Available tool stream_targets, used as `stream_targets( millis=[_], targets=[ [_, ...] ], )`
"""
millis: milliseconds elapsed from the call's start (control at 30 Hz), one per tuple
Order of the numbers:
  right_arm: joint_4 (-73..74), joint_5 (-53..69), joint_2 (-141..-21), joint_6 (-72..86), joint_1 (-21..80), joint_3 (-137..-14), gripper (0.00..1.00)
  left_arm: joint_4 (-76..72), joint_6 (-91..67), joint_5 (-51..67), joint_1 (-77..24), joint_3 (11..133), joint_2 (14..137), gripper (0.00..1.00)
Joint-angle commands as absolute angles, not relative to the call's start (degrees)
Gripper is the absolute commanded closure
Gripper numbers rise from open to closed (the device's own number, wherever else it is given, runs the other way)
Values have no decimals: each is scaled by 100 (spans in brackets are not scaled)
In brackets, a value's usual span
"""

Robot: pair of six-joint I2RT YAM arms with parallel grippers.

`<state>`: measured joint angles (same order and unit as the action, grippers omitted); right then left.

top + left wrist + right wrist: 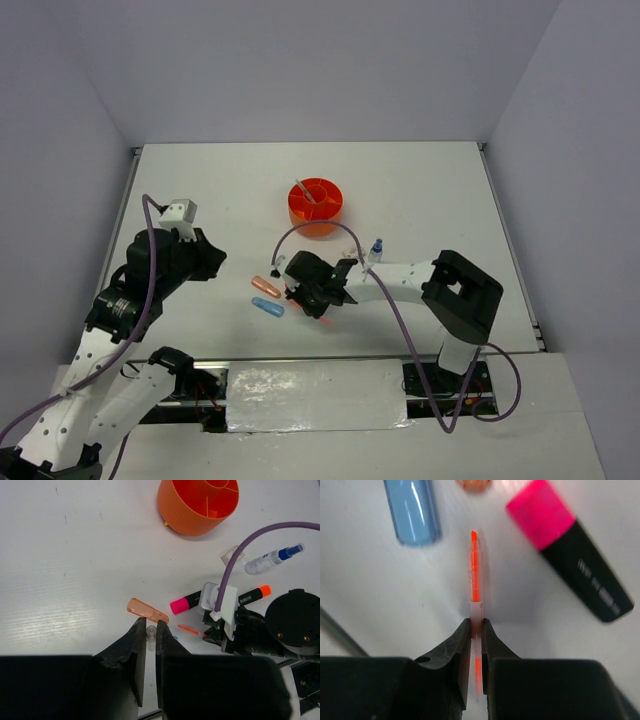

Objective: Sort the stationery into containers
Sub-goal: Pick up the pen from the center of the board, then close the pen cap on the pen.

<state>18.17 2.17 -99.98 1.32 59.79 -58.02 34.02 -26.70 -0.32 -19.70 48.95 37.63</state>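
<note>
Right hand (476, 622): clamped on thin orange-pink plastic pen (475, 575), on white counter (360, 590) between blue capsule (414, 512) and pink-capped black highlighter (570, 555). Left hand (149, 622): narrow gap, contents unclear. Well apart: round orange plastic tub (315, 228).

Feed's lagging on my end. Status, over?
Left gripper shut on grey pen, off the table. Right gripper shut on thin pen, lying flat. Pink highlighter close beside, not touching.
</note>
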Motion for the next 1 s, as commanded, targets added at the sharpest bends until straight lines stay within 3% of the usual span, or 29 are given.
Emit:
stream_targets(
  millis=[0,267,400,500,800,967],
  targets=[
    [2161,-156,-9048,745,6126,-5608,100,3032,-2584,166,-1995,4992,3683,100],
    [1874,-211,-7280,1607,6345,-5143,100,1664,-3505,1739,-1995,4738,3096,100],
    [-368,147,-5551,2756,6398,-3820,100,240,-4524,2258,-1995,4229,2567,100],
    [-1580,246,-5020,3094,6730,-3324,100,-710,-5393,2539,-2004,3956,2461,100],
    [-2400,9,-5062,2110,7444,-3550,100,-1644,-5994,3427,-2004,4051,2944,100],
    [-1776,-457,-5159,1574,7453,-3902,100,-188,-5415,3568,-2004,4806,3383,100]
  ],
)
